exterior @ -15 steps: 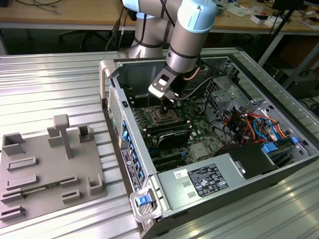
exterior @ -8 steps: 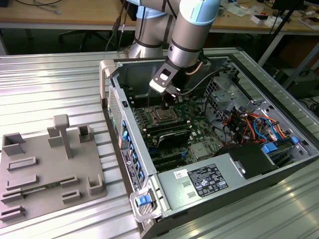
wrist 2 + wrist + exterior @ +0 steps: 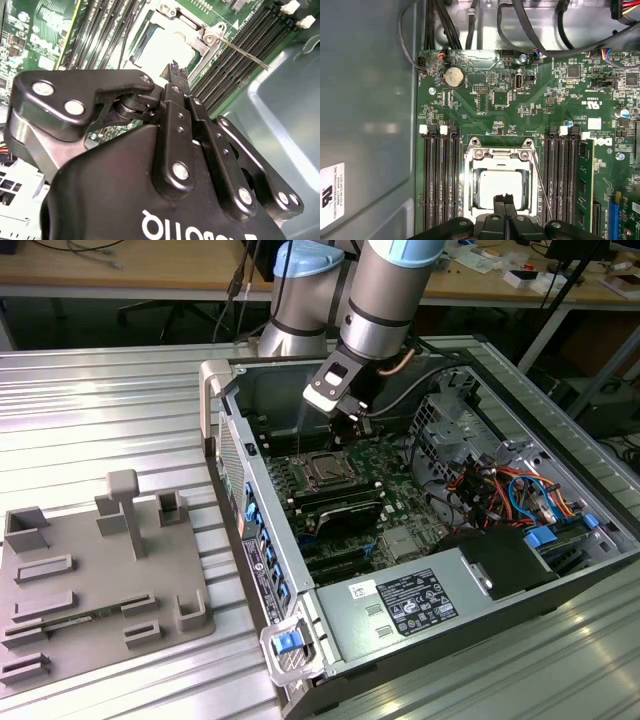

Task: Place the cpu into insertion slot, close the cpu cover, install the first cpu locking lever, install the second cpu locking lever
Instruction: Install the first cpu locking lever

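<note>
The cpu lies flat in the motherboard socket, its silvery top showing through the open centre of the cpu cover, which is folded down around it. In the second wrist view the cpu looks bright white inside the cover. A thin locking lever runs along one side of the socket; a second lever slants out over the memory slots. My gripper hangs just above the cpu's edge with fingertips pressed together and nothing between them. In the exterior view the gripper is over the socket.
The open computer case lies on a ribbed metal table. Black memory slots flank the socket on both sides. A power supply with a white label and coloured cables fill the exterior view's right. A grey fixture plate sits at its left.
</note>
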Robot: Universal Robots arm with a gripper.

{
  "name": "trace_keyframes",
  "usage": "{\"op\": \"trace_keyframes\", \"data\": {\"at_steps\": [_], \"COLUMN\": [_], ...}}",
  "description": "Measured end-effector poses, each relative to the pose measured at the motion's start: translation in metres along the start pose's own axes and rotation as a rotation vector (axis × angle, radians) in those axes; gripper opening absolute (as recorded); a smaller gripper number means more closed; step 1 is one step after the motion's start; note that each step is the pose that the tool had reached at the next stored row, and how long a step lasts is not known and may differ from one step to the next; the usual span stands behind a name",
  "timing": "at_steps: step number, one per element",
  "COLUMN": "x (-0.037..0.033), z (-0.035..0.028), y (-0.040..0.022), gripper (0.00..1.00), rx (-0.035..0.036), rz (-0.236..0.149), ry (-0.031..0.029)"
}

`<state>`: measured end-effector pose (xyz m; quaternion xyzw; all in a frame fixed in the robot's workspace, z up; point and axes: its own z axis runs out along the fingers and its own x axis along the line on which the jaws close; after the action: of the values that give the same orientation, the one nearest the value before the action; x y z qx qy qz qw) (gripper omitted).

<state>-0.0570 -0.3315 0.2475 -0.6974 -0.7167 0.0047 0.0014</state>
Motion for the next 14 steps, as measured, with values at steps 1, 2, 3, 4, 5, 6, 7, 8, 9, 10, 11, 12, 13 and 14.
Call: {"op": "trace_keyframes", "data": {"at_steps": [1, 2, 3, 4, 5, 6, 7, 8, 9, 10, 11, 12, 13, 14], "x": [0.0, 0.0, 0.0, 0.0, 0.0, 0.0, 0.0, 0.0, 0.0, 0.0, 0.0, 0.0, 0.0, 0.0], "z": [0.0, 0.0, -0.0001, -0.0001, -0.0001, -0.0001, -0.0001, -0.0001, -0.0001, -0.0001, -0.0001, -0.0001, -0.0001, -0.0001], "y": [0.0, 0.0, 0.0, 0.0, 0.0, 0.0, 0.0, 0.0, 0.0, 0.0, 0.0, 0.0, 0.0, 0.0], "gripper": [0.11, 0.11, 0.11, 0.11, 0.11, 0.11, 0.11, 0.11, 0.11, 0.11, 0.11, 0.11, 0.11, 0.11], "rx": [0.0, 0.0, 0.0001, 0.0002, 0.0001, 0.0001, 0.0001, 0.0001, 0.0002, 0.0001, 0.0002, 0.0001, 0.0002, 0.0001], "rz": [0.0, 0.0, 0.0, 0.0, 0.0, 0.0, 0.0, 0.0, 0.0, 0.0, 0.0, 0.0, 0.0, 0.0], "ry": [-0.0001, -0.0001, -0.0004, -0.0006, -0.0007, -0.0007, -0.0007, -0.0008, -0.0008, -0.0008, -0.0009, -0.0009, -0.001, -0.0009]}}
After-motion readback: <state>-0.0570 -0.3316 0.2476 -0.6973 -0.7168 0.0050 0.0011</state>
